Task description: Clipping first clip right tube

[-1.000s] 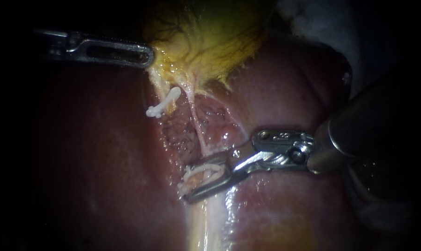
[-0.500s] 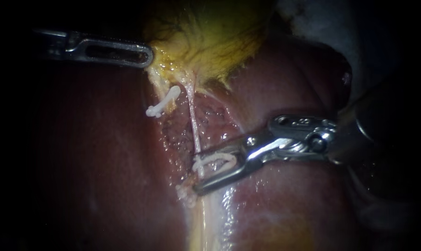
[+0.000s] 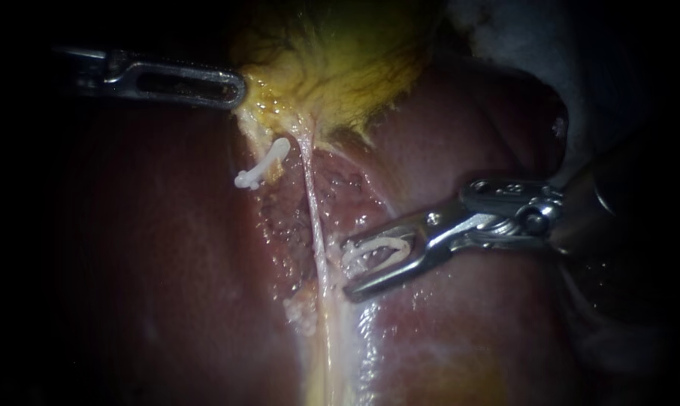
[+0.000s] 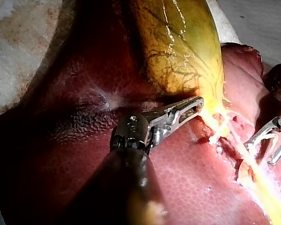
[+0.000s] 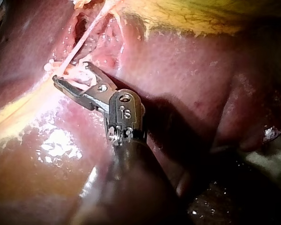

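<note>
A thin pale tube (image 3: 315, 225) runs down from the yellow gallbladder (image 3: 340, 68) across raw liver bed. To its left, a white clip (image 3: 263, 165) sits shut on another strand. My right instrument (image 3: 347, 269) comes in from the right, its jaws spread with an open white clip (image 3: 373, 252) seated between them; the tips lie just right of the tube, apart from it. The right wrist view shows those jaws (image 5: 70, 72) beside the tube (image 5: 86, 33). My left instrument (image 3: 227, 86) grips the gallbladder's edge, as its own view (image 4: 192, 105) shows.
Dark red liver (image 3: 167, 263) surrounds the dissected bed on both sides. A glistening pale yellow band (image 3: 328, 353) continues below the tube. White cloth (image 3: 497, 30) lies beyond the liver at the upper right.
My right instrument has drawn back to the right and upward with the clip still in its jaws; the tube, earlier between the jaws, now lies left of the tips. My left instrument stays put.
</note>
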Controlling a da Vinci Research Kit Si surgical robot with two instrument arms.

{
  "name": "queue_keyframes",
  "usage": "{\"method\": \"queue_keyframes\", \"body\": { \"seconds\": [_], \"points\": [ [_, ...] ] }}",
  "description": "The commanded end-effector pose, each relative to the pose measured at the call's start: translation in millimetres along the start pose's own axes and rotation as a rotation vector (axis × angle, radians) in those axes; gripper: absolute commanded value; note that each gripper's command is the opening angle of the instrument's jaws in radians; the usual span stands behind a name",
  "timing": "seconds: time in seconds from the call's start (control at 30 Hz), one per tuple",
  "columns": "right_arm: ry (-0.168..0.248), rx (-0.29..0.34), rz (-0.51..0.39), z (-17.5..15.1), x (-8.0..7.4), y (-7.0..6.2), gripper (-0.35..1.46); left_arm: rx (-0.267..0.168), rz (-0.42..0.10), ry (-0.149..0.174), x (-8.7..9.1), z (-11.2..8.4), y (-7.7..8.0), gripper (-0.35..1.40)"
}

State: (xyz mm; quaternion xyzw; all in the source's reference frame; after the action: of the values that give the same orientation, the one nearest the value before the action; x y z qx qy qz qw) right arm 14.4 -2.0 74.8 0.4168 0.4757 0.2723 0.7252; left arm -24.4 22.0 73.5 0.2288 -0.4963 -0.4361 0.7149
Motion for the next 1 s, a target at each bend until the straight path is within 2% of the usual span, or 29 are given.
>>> {"method": "queue_keyframes", "body": {
  "seconds": [0.03, 0.13, 0.3, 0.6, 0.73, 0.87, 1.0],
  "points": [
    [0.003, 0.0, -0.001, 0.3, -0.2, 0.3, 0.44, 0.0, 0.0, 0.0, 0.0, 0.0, 0.0, -0.35],
    [0.031, 0.009, -0.009, 1.0, -0.5, 1.1, 0.45, 0.0, 0.0, 0.0, 0.0, 0.0, 0.0, -0.35],
    [0.126, 0.098, 0.037, 2.6, -0.5, 2.0, 0.47, 0.0, 0.0, 0.0, 0.0, 0.0, 0.0, -0.35],
    [0.217, 0.26, 0.042, 4.5, -0.4, 0.9, 0.5, 0.0, 0.0, 0.0, 0.0, 0.1, 0.0, -0.35],
    [0.232, 0.334, 0.035, 5.2, -0.4, 0.1, 0.5, 0.0, 0.0, 0.0, 0.0, 0.1, 0.0, -0.35],
    [0.23, 0.35, 0.034, 5.7, -0.3, -0.8, 0.5, 0.0, 0.0, 0.0, 0.0, 0.1, 0.0, -0.35],
    [0.219, 0.385, -0.018, 6.4, -0.2, -1.4, 0.5, 0.0, 0.0, 0.0, 0.0, 0.1, 0.0, -0.35]
  ]
}}
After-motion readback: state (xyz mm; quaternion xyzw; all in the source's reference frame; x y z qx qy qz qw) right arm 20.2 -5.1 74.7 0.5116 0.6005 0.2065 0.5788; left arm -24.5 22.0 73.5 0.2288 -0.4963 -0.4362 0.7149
